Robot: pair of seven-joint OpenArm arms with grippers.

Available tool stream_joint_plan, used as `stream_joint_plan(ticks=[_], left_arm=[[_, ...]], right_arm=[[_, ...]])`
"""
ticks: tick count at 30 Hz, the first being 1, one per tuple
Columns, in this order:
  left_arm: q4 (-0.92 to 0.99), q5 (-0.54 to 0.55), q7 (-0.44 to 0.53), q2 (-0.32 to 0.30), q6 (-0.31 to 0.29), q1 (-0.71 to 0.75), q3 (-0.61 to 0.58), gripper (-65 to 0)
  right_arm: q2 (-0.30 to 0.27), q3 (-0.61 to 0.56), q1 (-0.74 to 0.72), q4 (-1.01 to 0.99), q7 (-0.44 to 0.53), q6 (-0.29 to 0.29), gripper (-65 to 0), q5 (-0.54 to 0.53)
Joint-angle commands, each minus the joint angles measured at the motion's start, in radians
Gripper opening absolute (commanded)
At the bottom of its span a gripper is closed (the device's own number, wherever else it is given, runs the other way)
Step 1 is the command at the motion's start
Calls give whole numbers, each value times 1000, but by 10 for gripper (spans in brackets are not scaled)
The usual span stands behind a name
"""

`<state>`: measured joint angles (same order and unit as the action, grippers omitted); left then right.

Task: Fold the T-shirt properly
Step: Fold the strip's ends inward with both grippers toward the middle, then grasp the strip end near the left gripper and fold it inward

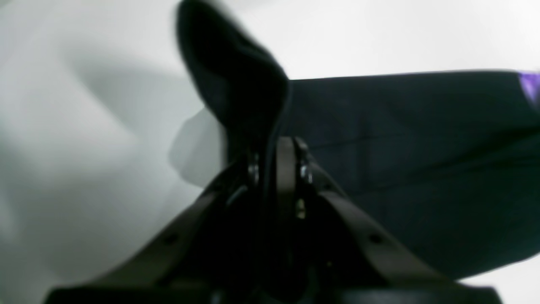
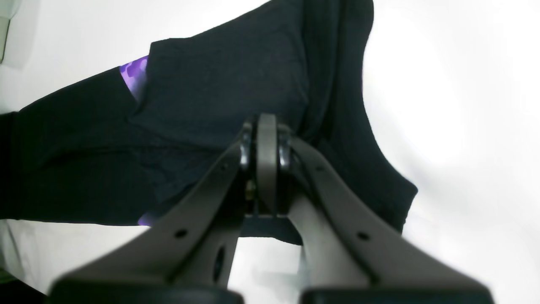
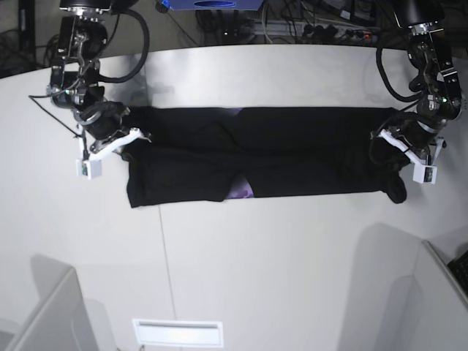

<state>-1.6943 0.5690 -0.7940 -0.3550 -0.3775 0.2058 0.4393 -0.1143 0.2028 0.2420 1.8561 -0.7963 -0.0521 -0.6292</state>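
Note:
The black T-shirt (image 3: 292,146) lies as a long band across the white table, pulled out between both arms. A bit of purple print (image 3: 241,191) peeks from its front edge. On the base view's right, my left gripper (image 3: 386,146) is shut on the shirt's end; the left wrist view shows its fingertips (image 1: 287,160) pinching a raised fold of the T-shirt (image 1: 422,169). On the base view's left, my right gripper (image 3: 139,136) is shut on the other end. In the right wrist view, my right gripper (image 2: 266,139) clamps the T-shirt (image 2: 219,84) well away from the purple print (image 2: 134,76).
The white table (image 3: 256,248) curves away at the back, with cables and a blue box (image 3: 212,4) behind it. Grey panels stand at the front left (image 3: 44,314) and front right (image 3: 439,292). A white slot plate (image 3: 178,333) sits at the front edge.

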Motion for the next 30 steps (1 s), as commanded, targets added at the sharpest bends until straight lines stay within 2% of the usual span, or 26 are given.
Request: stream_joint_plan(ticks=[1, 3, 8, 14, 23, 30], left_arm=[[-33, 12, 26, -2, 22, -6, -17, -650], [-53, 13, 26, 14, 58, -6, -63, -650], [-69, 19, 23, 53, 91, -15, -145, -650], [-71, 13, -52, 123, 91, -52, -207, -650], [-69, 13, -138, 210, 91, -110, -208, -650], [-63, 13, -156, 238, 91, -136, -241, -650]], right_arm=[[-9, 4, -11, 6, 19, -5, -650, -10], [-11, 4, -11, -5, 19, -5, -650, -10], [-11, 4, -11, -19, 19, -5, -650, -10], [-3, 63, -10, -19, 16, -5, -650, -10], [-3, 85, -2, -19, 15, -7, -650, -10], [-3, 83, -2, -19, 15, -7, -650, -10]])
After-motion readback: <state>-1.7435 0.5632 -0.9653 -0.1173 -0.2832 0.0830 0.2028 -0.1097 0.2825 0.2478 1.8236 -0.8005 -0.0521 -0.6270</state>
